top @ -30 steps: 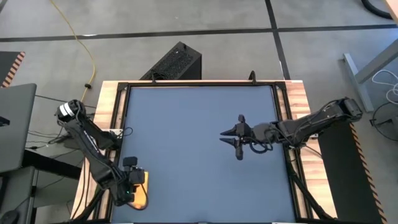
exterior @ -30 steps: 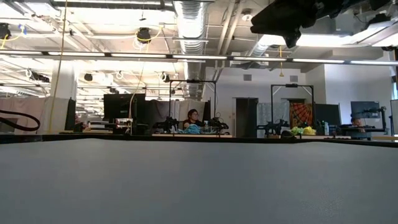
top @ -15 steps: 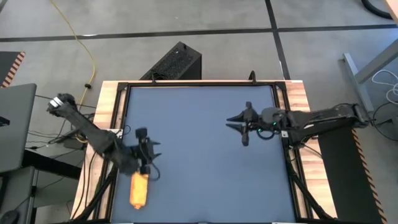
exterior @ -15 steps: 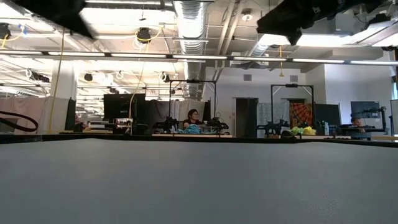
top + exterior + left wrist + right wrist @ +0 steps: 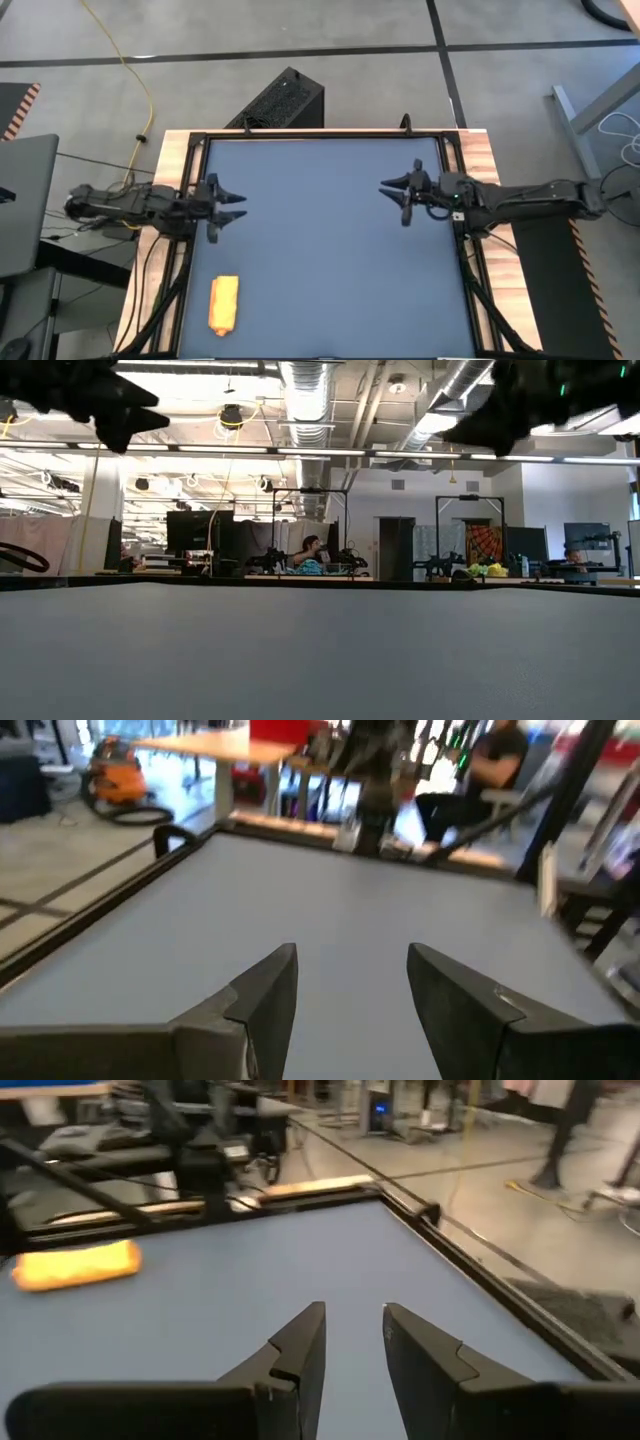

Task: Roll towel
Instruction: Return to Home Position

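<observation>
The towel (image 5: 224, 304) is a short yellow-orange roll. It lies on its side on the blue-grey table (image 5: 320, 250), near the table's near left corner, and also shows in the right wrist view (image 5: 78, 1265). No gripper touches it. My left gripper (image 5: 222, 203) hovers open at the table's left edge, farther back than the roll, pointing level toward the right (image 5: 352, 952). My right gripper (image 5: 400, 197) hovers open near the right edge, pointing left (image 5: 354, 1310), with nothing between its fingers. In the low view both grippers show high up, left (image 5: 130, 415) and right (image 5: 480, 430).
A dark frame and wooden boards (image 5: 480, 170) run around the table. A black box (image 5: 285, 100) stands on the floor beyond the far edge. The table's middle (image 5: 320, 200) lies bare between the two grippers. People sit at desks (image 5: 312, 555) in the room behind.
My left gripper has left the rolled towel, risen and swung toward the table's far edge along the left side, tipping from pointing down to level. The roll stays lying where it was. My right gripper has drawn back toward the right edge.
</observation>
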